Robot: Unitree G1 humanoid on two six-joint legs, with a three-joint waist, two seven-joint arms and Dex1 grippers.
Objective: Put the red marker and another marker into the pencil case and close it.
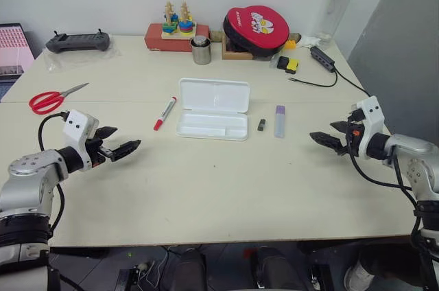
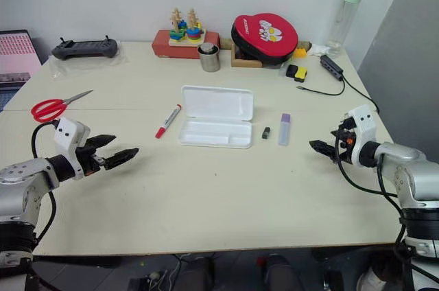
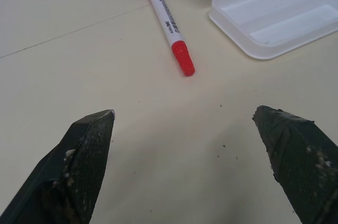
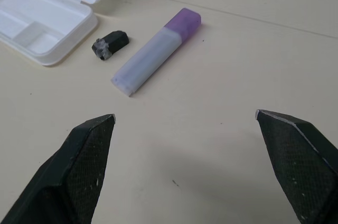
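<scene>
From the left eye view, the bench carries the case in the middle, lying open with its lid folded back toward the far side. The red marker lies on the bench just left of the case, apart from it, at a slant with its red cap toward the robot. On the right of the case there is a small black piece, and next to that the lilac marker, its purple cap pointing to the far side. Red scissors lie near the left edge. At the far side stand a metal cup, a red pouch, a bottle and a black controller. The left claw hangs over the bench on the left, fingers apart and holding nothing, well apart from the red marker. The right claw hangs on the right, also apart and empty, pointing toward the lilac marker.

The right eye view gives the same layout: both markers outside the case, one on each side.

In the left wrist view, the two black fingers stand wide apart with bare bench between them. Beyond them lies the red marker, and a corner of the open case beside it.

In the right wrist view, the fingers are also wide apart over bare bench. Ahead lies the lilac marker, the black piece near it, then the case's corner.
</scene>
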